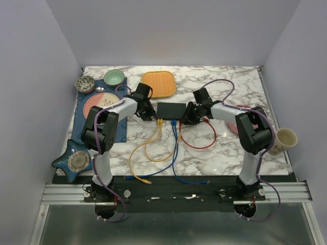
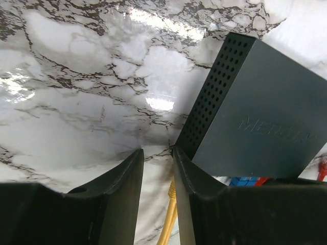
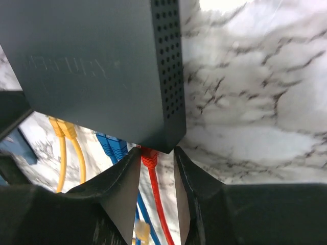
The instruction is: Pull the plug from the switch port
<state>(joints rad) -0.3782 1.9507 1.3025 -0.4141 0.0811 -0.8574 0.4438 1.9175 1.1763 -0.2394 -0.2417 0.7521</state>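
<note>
At the far left a blue star-shaped dish (image 1: 59, 163) holds a small round bowl (image 1: 79, 160). Behind it, on a blue mat (image 1: 77, 109), sit a speckled bowl (image 1: 85, 84), a green bowl (image 1: 114, 77) and a pink plate (image 1: 102, 98), their contents too small to tell. The left gripper (image 2: 157, 151) hovers just beside the left corner of the switch (image 1: 171, 110), fingers slightly spread with nothing pinched. The switch lies flat mid-table, in front of an orange tray (image 1: 158, 83), with yellow plugs (image 3: 61, 127) and blue plugs (image 3: 110, 144) in its near edge. The right gripper (image 3: 157, 150), parted, straddles the red plug (image 3: 148, 157) at the switch's right corner, a gap showing on one side. A paper cup (image 1: 285, 139) sits at the table's right edge.
</note>
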